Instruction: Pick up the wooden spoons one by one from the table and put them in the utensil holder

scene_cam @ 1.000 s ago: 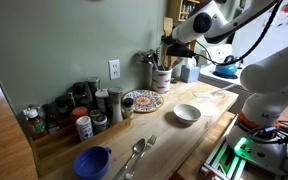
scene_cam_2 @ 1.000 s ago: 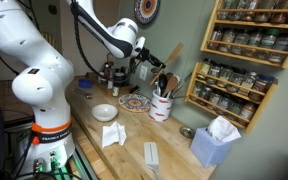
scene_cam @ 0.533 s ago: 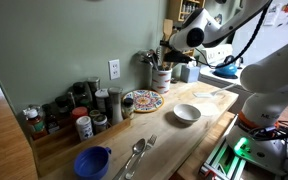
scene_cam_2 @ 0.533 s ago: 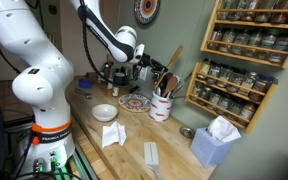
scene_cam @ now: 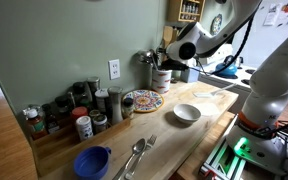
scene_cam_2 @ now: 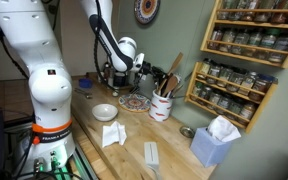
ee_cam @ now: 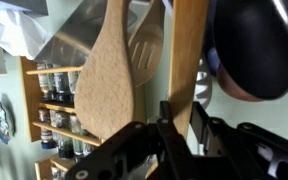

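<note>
Step in hand: carrying one wooden spoon to utensil holder. Gripper clamped tight on spoon handle, hovering just above holder rim, slightly to one side. Holder crowded: wooden spatula and dark ladle stand in it. Table stretches out in front of holder. Spoon: pale tan, plain straight handle, broad flat end pointing up. Next, likely: find gap among utensils, lower spoon in, let go. Risk: snagging on ladle.
</note>
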